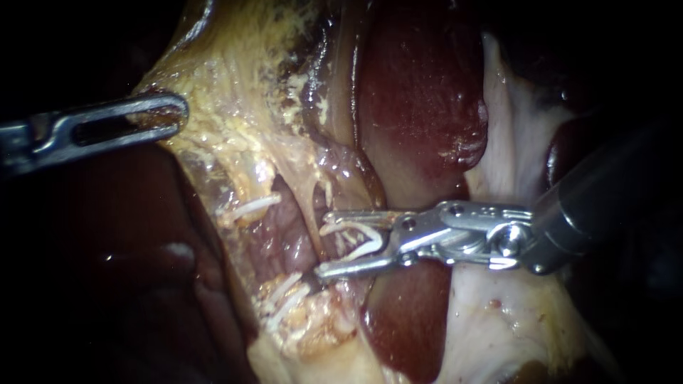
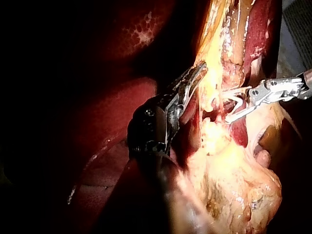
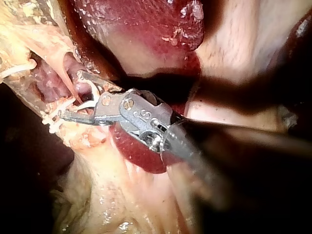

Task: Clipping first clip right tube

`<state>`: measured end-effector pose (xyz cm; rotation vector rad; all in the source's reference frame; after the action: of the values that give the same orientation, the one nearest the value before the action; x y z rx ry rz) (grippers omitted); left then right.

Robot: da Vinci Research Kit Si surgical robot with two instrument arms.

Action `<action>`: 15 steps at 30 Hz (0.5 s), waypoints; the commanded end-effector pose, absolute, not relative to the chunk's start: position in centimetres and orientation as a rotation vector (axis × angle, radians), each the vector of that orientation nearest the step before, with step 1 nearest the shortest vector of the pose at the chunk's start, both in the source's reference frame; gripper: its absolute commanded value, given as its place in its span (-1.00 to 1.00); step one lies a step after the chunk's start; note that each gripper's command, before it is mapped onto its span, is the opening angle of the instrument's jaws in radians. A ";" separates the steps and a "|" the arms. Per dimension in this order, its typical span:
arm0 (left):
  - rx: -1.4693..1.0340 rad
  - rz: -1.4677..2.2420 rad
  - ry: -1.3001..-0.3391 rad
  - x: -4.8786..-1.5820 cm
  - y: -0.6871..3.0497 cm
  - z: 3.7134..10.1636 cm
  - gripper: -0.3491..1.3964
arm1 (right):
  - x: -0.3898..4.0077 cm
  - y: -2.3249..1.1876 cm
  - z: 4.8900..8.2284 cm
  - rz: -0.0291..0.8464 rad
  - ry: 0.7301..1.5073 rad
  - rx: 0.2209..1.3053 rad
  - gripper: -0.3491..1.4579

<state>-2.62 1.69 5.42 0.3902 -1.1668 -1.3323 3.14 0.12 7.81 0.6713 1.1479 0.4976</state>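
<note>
right instrument (image 1: pixel 327 243) | jaws wide, holding open clip (image 1: pixel 359 237) | right tube (image 1: pixel 320 203) between jaws | left instrument (image 1: pixel 178 114) clamped on tissue (image 1: pixel 213 124)

From where I stand, no word, label, brand, number or sign can be read on anything here. The only marks of any kind are a few tiny stamped ones on the silver metal hinge plate of the right instrument (image 3: pixel 72 95), just behind its jaws, and they are too small to make out.
</note>
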 end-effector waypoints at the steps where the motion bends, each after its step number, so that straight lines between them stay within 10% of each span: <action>1: 0.390 -1.332 -1.167 -2.62 1.69 5.42 -1.00 | 3.16 0.12 7.84 0.481 1.154 0.681 0.05; 15: 0.390 -1.332 -1.167 -2.62 1.69 5.42 -1.00 | 3.10 0.21 7.50 0.533 1.352 0.983 0.02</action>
<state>-2.62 1.69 5.42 0.3895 -1.1668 -1.3324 3.11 0.20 7.49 0.9874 1.3529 0.5317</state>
